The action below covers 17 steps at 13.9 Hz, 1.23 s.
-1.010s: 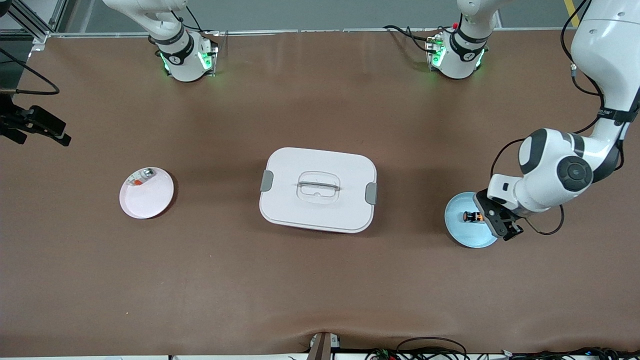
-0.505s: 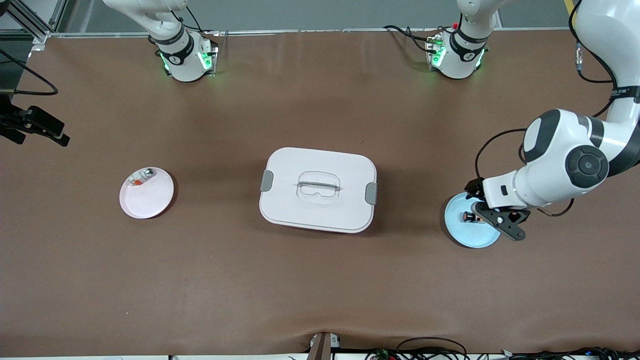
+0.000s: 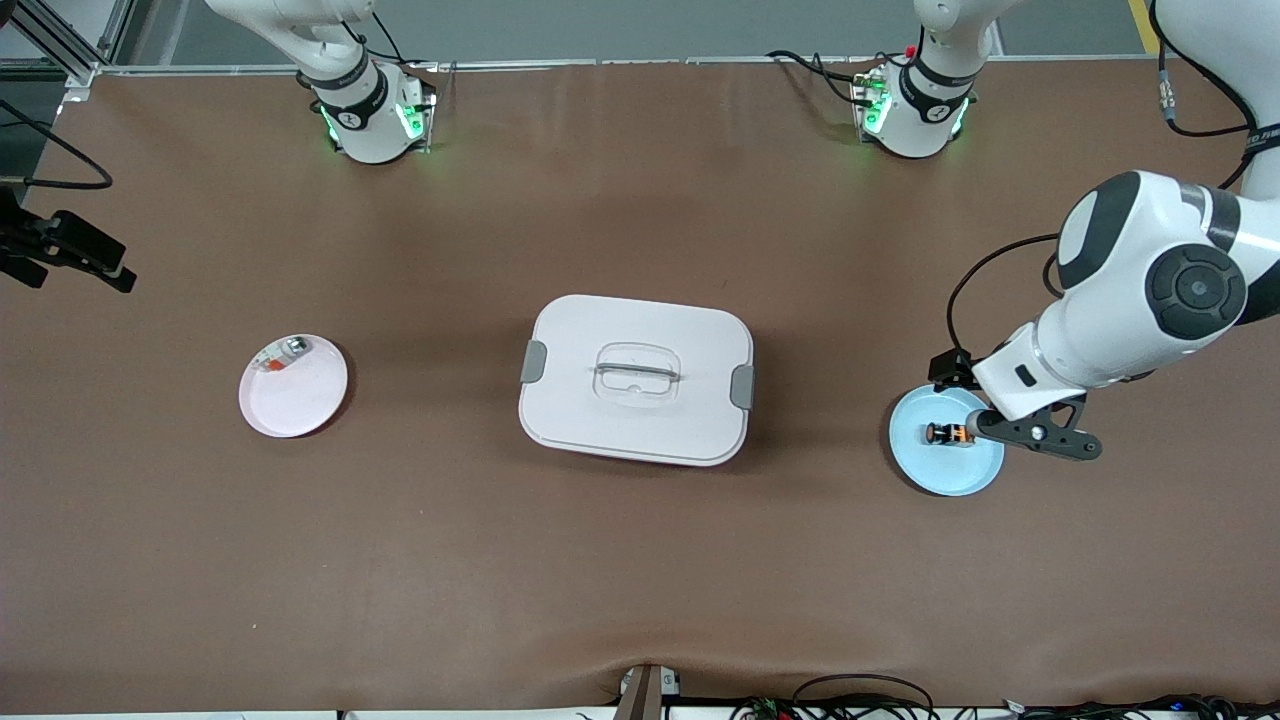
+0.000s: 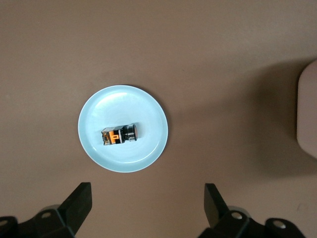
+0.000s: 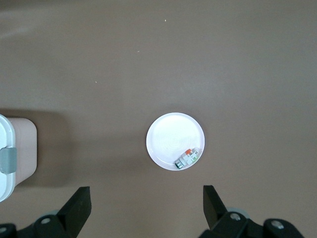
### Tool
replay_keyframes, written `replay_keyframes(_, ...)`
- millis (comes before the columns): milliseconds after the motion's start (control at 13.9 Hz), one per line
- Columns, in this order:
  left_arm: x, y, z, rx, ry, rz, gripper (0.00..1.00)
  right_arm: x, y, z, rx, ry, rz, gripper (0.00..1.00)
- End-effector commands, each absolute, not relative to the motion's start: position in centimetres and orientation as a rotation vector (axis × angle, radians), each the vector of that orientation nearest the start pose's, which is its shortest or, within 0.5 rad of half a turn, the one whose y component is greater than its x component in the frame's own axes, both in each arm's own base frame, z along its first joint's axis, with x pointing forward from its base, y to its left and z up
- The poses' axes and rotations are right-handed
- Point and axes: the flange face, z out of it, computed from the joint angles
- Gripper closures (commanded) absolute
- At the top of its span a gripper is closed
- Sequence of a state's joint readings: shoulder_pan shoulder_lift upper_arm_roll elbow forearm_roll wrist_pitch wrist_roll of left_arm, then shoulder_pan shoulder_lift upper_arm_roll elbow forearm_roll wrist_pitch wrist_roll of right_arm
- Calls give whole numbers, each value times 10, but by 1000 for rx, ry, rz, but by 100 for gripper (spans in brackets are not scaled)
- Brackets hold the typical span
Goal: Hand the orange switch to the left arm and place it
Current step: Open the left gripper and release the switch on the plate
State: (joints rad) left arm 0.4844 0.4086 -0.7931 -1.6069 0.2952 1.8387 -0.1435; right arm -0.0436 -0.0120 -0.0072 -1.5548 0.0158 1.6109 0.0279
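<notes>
A: The orange switch [image 3: 943, 434] lies on its side in the middle of the pale blue plate [image 3: 925, 470], which sits toward the left arm's end of the tabletop. What could go wrong?

B: It is tiny and round, so I think it could roll or skid on the smooth plate if 1 finger touches it first. The left gripper [image 3: 1035, 432] hangs over the plate's rim, jaws spread wide and holding nothing, and not centred on the switch.

A: How does it look?

B: A short black cylinder with an orange-brown block at 1 end; the cap end I cannot make out clearly.

A: And farther out?

B: The box [image 3: 636, 380] sits mid-tabletop, between the 2 plates, well apart from both. A low carry straight across would likely clip its lid or handle.

A: The right gripper?

B: It waits high above the white plate [image 3: 300, 395], which holds a small silver-and-red piece [image 3: 281, 355]; its jaws [image 5: 143, 210] are spread too, empty.
</notes>
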Motion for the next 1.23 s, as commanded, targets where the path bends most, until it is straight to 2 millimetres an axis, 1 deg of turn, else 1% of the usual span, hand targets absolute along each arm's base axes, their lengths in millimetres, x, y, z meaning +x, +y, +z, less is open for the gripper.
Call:
replay_keyframes(0,631,-107,478,-3119,189,65,0,557,-31,647,-3138,116,-104,0)
replay_keyframes(144,633,-102,493,-3117,160,58,0,557,-31,647,-3138,116,-104,0)
replay_keyframes(289,633,-86,509,-3108,117,73,0,557,-31,647,-3138,116,-104,0)
replay_keyframes(361,632,-82,518,-3104,106,68,0,557,-31,647,-3138,113,-104,0)
replay_keyframes(649,633,-73,533,-3085,103,49,0,557,-31,647,-3138,116,-104,0)
replay_keyframes(721,630,-71,542,-3075,91,26,0,557,-31,647,-3138,116,-104,0)
replay_keyframes(793,626,-64,553,-3052,69,0,0,557,-31,647,-3138,113,-104,0)
replay_keyframes(866,627,-52,554,-3038,29,-1,0,557,-31,647,-3138,116,-104,0)
replay_keyframes(938,626,-57,555,-3024,22,-5,0,557,-31,647,-3138,116,-104,0)
replay_keyframes(1010,624,-55,560,-2998,3,-16,0,557,-31,647,-3138,116,-104,0)
replay_keyframes(1154,614,-67,575,-2971,-9,-40,0,557,-31,647,-3138,113,-101,0)
